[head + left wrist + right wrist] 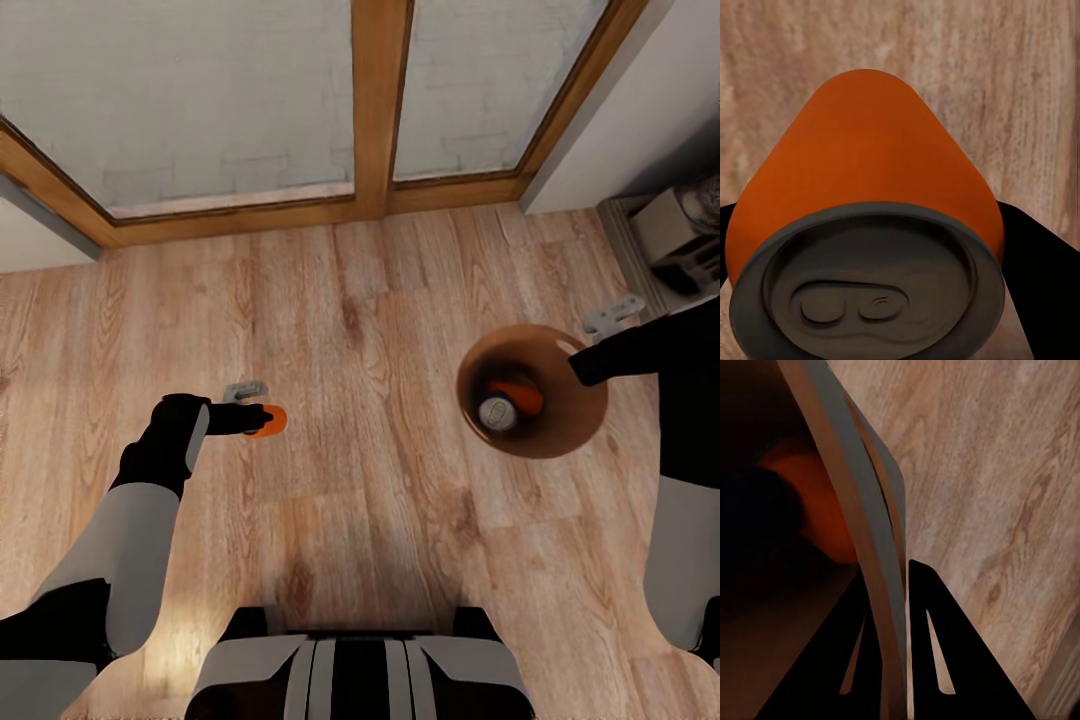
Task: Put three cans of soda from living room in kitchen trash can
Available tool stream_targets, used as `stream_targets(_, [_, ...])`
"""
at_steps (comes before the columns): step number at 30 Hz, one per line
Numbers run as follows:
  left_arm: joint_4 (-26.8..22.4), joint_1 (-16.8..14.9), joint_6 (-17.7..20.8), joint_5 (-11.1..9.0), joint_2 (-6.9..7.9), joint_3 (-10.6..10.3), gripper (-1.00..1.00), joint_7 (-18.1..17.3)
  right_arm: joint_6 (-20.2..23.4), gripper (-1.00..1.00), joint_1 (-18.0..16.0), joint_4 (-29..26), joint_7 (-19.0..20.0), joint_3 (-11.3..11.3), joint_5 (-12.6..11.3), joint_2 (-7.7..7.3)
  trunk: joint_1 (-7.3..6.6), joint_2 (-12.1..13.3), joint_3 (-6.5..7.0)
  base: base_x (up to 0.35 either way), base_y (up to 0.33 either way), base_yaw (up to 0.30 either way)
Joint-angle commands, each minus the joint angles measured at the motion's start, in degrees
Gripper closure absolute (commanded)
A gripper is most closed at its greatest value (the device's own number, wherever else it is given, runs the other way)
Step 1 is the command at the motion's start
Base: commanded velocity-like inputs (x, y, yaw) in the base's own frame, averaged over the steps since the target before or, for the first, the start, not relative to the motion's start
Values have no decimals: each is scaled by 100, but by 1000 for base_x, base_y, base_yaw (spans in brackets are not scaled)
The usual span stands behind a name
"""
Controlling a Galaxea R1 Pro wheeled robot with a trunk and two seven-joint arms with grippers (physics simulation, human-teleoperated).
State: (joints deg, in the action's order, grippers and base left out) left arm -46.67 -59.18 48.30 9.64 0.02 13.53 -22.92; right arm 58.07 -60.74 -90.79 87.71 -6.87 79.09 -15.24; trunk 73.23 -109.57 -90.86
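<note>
- While the wood plank floor (400, 300) spans the frame, glass doors (250, 90) cross its top.
- The tash can (570, 430), at right centre, hangs from the right gripper (578, 366), fingers pinching its rim; two cans lie inside, one orange (520, 395).
- Left of centre, the left gripper (262, 420) clamps an orange can of soda (870, 172).

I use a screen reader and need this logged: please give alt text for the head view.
The left gripper holds an orange can over a wood plank floor, while the right gripper grips the rim of a bucket holding another orange can. Wood-framed glass doors stand ahead.
</note>
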Motion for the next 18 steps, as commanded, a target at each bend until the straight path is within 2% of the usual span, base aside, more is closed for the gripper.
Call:
stream_targets(1, [0, 1, -2, 4, 3, 0, 100, 0, 27, 100, 30, 0, 47, -4, -9, -2, -23, 41, 19, 0, 0, 0])
stream_targets(4, [0, -2, -4, 8, 4, -15, 100, 4, 20, 100, 110, 0, 55, -17, -11, -9, -89, 162, 73, 0, 0, 0])
stream_targets(10, [11, 1, -54, 25, 51, -205, 100, 42, 5, 100, 494, 0, 63, -51, -16, -13, -220, 402, 180, 0, 0, 0])
stream_targets(14, [73, 2, -167, 40, 412, -240, 100, 71, 3, 100, 769, 0, 29, -79, -16, -27, -308, 563, 252, 0, 0, 0])
stream_targets(15, [83, 2, -179, 45, 546, -245, 100, 77, -1, 100, 857, 0, 19, -128, -19, -32, -330, 603, 270, 0, 0, 0])
stream_targets(16, [98, 8, -182, 51, 617, -251, 100, 80, -14, 100, 905, 0, 13, -175, -24, -34, -352, 643, 288, 0, 0, 0])
stream_targets(18, [246, 156, -178, 215, 872, -260, 100, 244, -231, 100, 1089, 0, -4, -436, -41, -30, -396, 723, 324, 0, 0, 0])
